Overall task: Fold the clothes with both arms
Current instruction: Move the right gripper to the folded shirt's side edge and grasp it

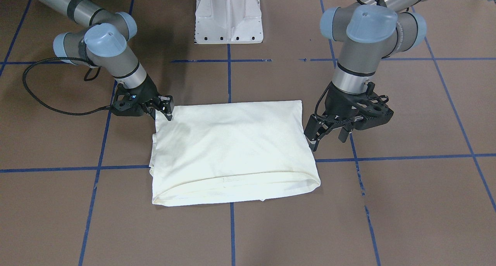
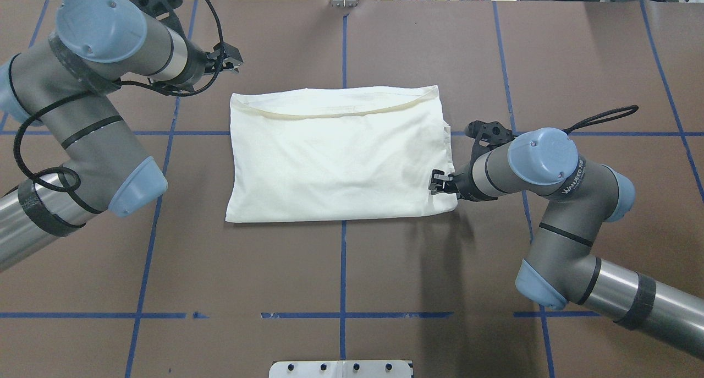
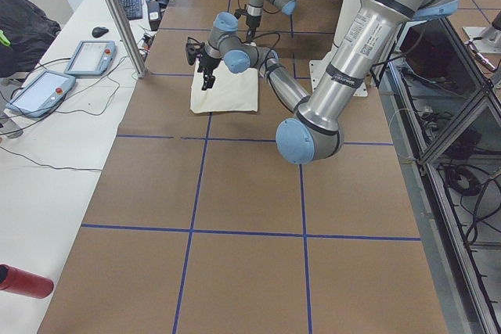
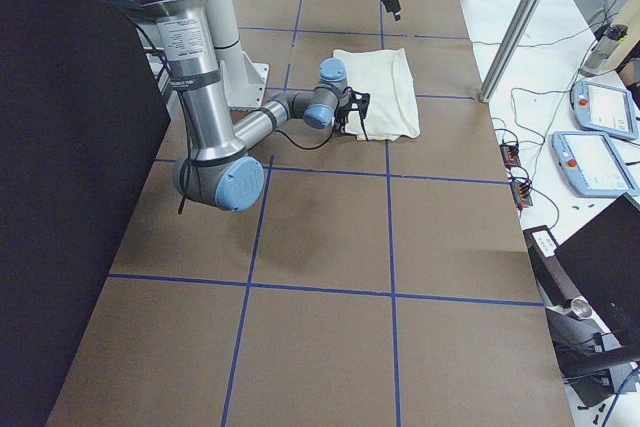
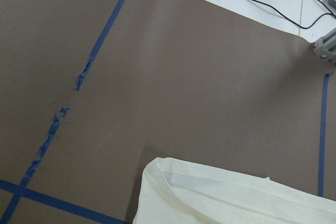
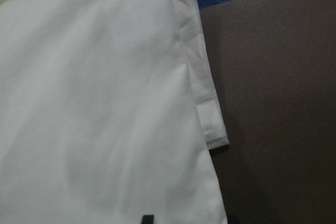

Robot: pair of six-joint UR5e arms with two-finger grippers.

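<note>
The cream-white shirt (image 1: 232, 150) lies folded into a flat rectangle on the brown table, plain side up with its hem (image 2: 335, 113) on the far side. No print shows. My left gripper (image 1: 328, 138) hangs open above the table just off the shirt's far left corner (image 2: 236, 100), touching nothing. The left wrist view shows that corner (image 5: 157, 169) below. My right gripper (image 2: 435, 182) is low at the shirt's near right corner and open. One fingertip (image 6: 148, 219) shows over the flat cloth (image 6: 94, 103).
The white pedestal base (image 1: 228, 18) stands on the near side of the shirt, between the arms. Blue tape lines (image 2: 343, 268) grid the table. A white side bench with control tablets (image 3: 90, 56) and a metal post (image 3: 121, 17) runs along the far edge.
</note>
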